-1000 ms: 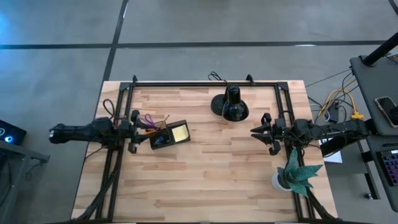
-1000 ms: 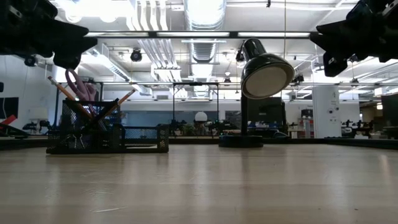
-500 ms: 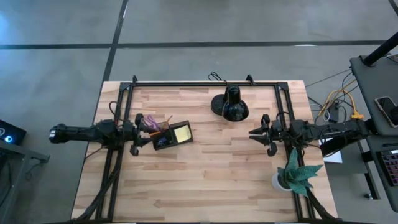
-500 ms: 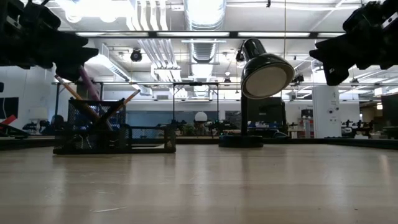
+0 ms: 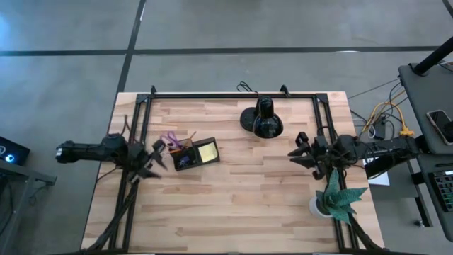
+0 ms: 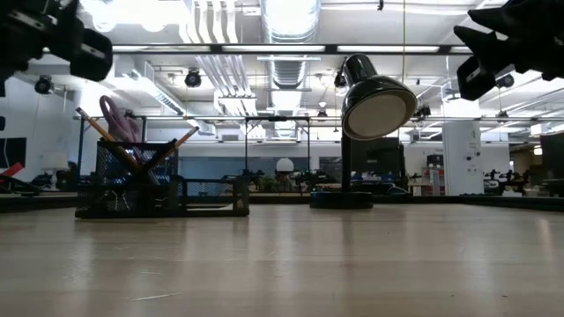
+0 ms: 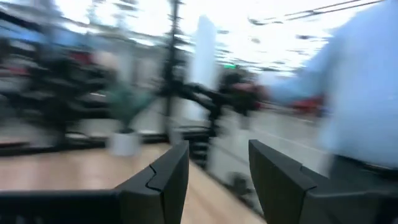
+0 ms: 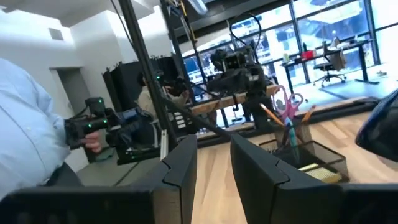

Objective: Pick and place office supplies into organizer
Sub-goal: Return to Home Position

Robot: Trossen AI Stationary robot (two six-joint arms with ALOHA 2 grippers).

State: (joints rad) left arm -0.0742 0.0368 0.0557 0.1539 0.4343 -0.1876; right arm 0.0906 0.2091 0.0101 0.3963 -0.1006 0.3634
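The black mesh organizer (image 5: 190, 156) stands on the table's left half. A yellow sticky-note pad (image 5: 207, 151) lies in its right compartment. Purple-handled scissors (image 6: 115, 119) and orange pencils (image 6: 179, 138) stick up slanting from its taller left compartment (image 6: 132, 176). My left gripper (image 5: 152, 157) is open, a short way left of the organizer and above the table, touching nothing. My right gripper (image 5: 300, 151) is open too and hovers over the right half, far from the organizer (image 8: 306, 155). Its wrist view shows the scissors (image 8: 286, 102) standing in the box.
A black dome-shaped lamp (image 5: 261, 120) stands near the far edge, its shade (image 6: 377, 104) high above the table. A green plant in a white pot (image 5: 333, 200) sits at the right near side. A person in a light blue shirt (image 8: 25, 118) stands at the table's near side.
My left gripper has drawn back from the organizer toward the table's left edge, swung toward the near side and risen. The scissors now stand untouched in the organizer. The organizer slid a little toward the right early in the second.
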